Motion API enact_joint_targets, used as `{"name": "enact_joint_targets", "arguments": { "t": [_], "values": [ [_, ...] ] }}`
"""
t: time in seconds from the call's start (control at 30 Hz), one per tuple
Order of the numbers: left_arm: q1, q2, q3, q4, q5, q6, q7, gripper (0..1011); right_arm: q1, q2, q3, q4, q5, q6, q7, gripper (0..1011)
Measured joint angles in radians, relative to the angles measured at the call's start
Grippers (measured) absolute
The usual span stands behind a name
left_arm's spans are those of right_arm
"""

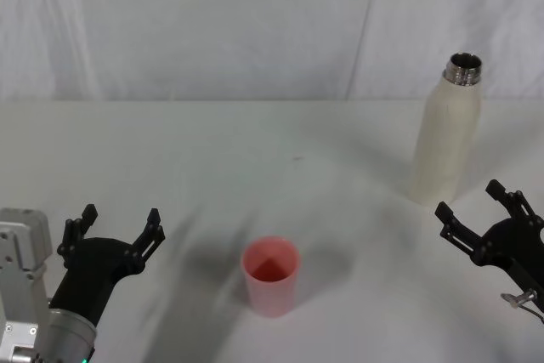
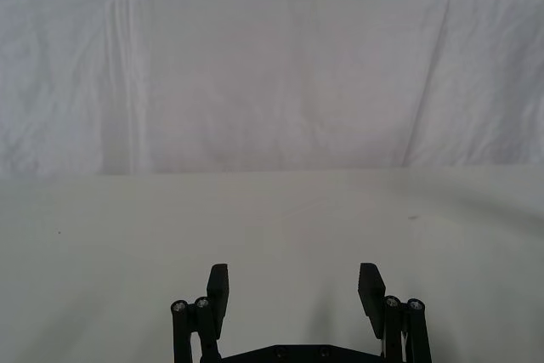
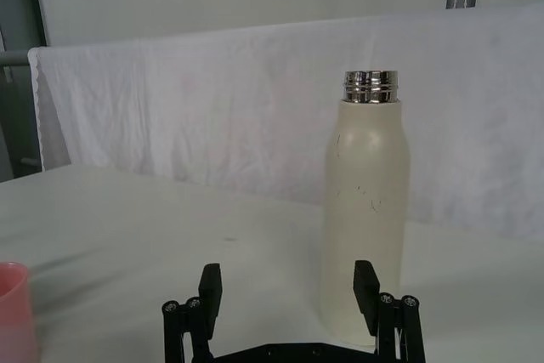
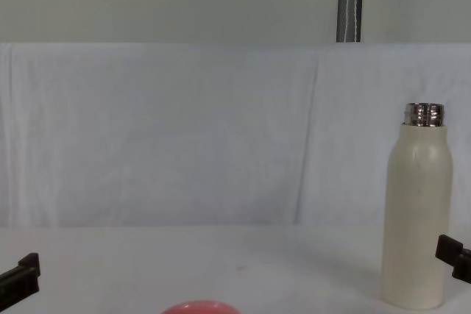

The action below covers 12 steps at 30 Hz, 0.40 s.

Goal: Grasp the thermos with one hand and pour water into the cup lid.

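The thermos (image 1: 448, 132) is placed upright on the white table (image 1: 255, 150), at the far right side, with its steel neck uncovered and its long axis vertical. The cup lid (image 1: 271, 275) is placed near the middle of the table, closer to the robot, with its opening upward, well apart from the thermos.

The right gripper (image 1: 480, 210) is held just in front of the thermos, on the near side of it, and its fingers are spread wide. In the right wrist view the thermos (image 3: 367, 210) is seen ahead of the right gripper (image 3: 291, 291), shifted toward one finger and not centred in the gap. No contact is made yet.

The left gripper (image 1: 119, 225) is held at the near left, also with its fingers spread, and nothing is between them. It is well apart from the thermos, so the right arm is judged to be the nearer one for the grasp.

A forward reach with a small sideways correction is probably needed, so that the vertical body is taken between both fingers.
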Motion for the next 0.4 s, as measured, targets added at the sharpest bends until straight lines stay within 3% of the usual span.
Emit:
{"name": "enact_joint_targets", "arguments": {
  "t": [0.4],
  "values": [
    [0.0, 0.0, 0.0, 0.0, 0.0, 0.0, 0.0, 1001, 0.0, 0.0, 0.0, 0.0, 0.0, 0.0, 0.0, 1000]
  ]
}}
